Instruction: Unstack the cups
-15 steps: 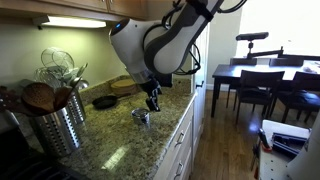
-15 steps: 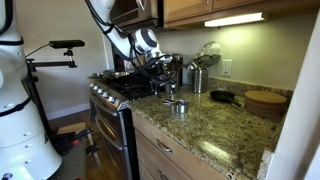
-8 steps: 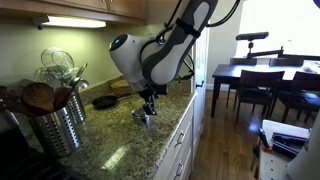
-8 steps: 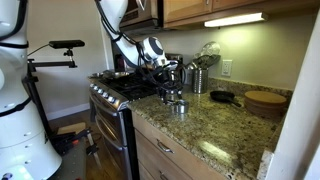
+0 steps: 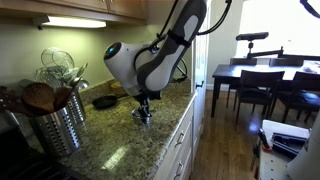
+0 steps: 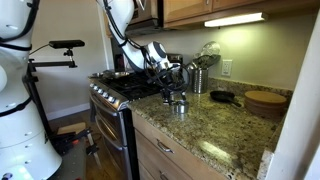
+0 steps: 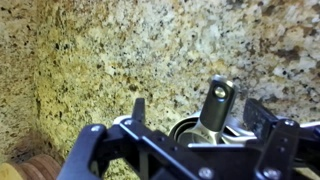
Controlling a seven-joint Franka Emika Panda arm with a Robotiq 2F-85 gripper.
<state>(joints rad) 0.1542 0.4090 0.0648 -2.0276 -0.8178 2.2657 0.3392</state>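
The cups (image 5: 141,116) are a small stack of shiny metal cups near the front edge of the granite counter, visible in both exterior views (image 6: 178,105). My gripper (image 5: 144,105) hangs directly over them, almost down on the stack (image 6: 172,93). In the wrist view the gripper (image 7: 203,108) is open, one finger on each side of the cups' rim (image 7: 183,128). A black bar with a metal end (image 7: 217,103) stands up across the cups between the fingers. Nothing is held.
A large ribbed steel utensil canister (image 5: 55,122) stands at the counter's near end. A dark round pan (image 5: 104,101) and a round wooden board (image 6: 262,98) lie farther back. The stove (image 6: 122,90) borders the counter. A dining table with chairs (image 5: 262,80) stands beyond.
The arm has swung over and lowered, bringing the gripper down from above the counter to just over the stack of cups. The jaws have stayed open.
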